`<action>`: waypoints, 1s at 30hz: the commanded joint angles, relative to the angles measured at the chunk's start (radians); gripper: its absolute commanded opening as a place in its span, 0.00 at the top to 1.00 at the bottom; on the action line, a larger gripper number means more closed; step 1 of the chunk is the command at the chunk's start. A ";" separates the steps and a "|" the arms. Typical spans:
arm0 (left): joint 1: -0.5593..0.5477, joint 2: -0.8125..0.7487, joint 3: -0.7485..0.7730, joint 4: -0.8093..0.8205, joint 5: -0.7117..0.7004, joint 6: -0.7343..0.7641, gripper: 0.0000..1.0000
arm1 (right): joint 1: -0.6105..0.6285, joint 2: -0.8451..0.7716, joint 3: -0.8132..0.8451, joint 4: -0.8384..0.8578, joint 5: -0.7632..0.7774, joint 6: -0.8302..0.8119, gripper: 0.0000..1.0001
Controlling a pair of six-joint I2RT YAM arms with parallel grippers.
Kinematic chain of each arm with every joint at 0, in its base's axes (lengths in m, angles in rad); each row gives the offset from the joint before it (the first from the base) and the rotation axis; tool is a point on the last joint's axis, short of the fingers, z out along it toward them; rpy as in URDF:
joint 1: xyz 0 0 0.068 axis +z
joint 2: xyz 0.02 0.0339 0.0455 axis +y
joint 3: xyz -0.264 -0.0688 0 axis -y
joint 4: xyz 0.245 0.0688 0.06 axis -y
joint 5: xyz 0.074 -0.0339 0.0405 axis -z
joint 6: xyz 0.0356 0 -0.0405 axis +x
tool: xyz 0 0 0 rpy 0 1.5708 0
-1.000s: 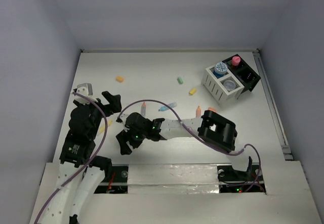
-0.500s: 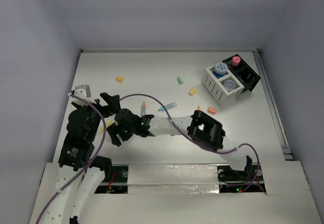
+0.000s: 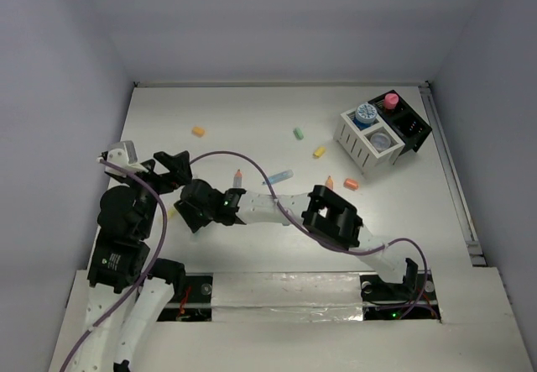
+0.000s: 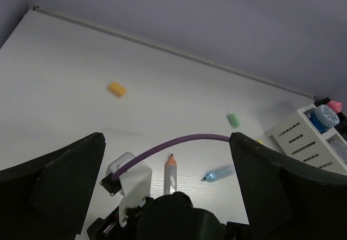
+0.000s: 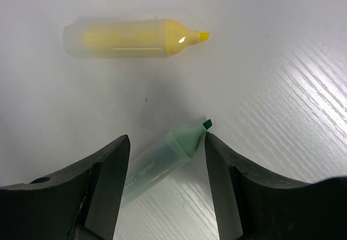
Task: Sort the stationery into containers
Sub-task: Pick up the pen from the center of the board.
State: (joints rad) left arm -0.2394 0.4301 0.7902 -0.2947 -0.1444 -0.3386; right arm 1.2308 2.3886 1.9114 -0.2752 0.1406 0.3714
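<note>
- My left black two-finger claw is tilted forward, with its fingers spread wide.
- My right black two-finger claw points down close to the surface, its fingers parted.
- My white-and-black right arm stretches far across to the left, ending just on the near side of the left claw.
- My white-and-black left arm is folded behind its own claw.

in the top view the organizer is sitting at the upper right, with a jar standing in its upper left compartment. a pen and a marker are lying side by side at centre frame, just right of my right gripper. my left gripper is hanging just up and left of it. in the right wrist view one highlighter is lying between my fingers, and a second highlighter is lying above it in the frame.
</note>
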 commanded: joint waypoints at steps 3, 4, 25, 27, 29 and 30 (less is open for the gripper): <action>-0.003 -0.025 0.032 0.026 -0.017 -0.008 0.01 | 0.022 0.057 0.000 -0.144 0.062 0.015 0.40; -0.003 -0.030 0.026 0.023 -0.015 -0.010 0.01 | 0.032 0.054 -0.017 -0.144 0.063 0.017 0.40; -0.012 -0.047 0.014 0.017 -0.006 -0.014 0.01 | 0.041 0.034 -0.043 -0.163 0.013 0.075 0.43; -0.012 -0.047 0.014 0.014 -0.007 -0.014 0.01 | 0.041 0.040 -0.046 -0.160 0.030 0.073 0.45; -0.021 -0.047 0.009 0.014 -0.007 -0.014 0.01 | 0.041 0.047 -0.049 -0.171 0.060 0.073 0.48; -0.021 -0.047 0.009 0.012 -0.007 -0.014 0.01 | 0.041 0.049 -0.051 -0.177 0.068 0.073 0.50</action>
State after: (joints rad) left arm -0.2501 0.3885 0.8047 -0.3088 -0.1539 -0.3496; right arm 1.2629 2.3646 1.8771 -0.3145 0.2104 0.4232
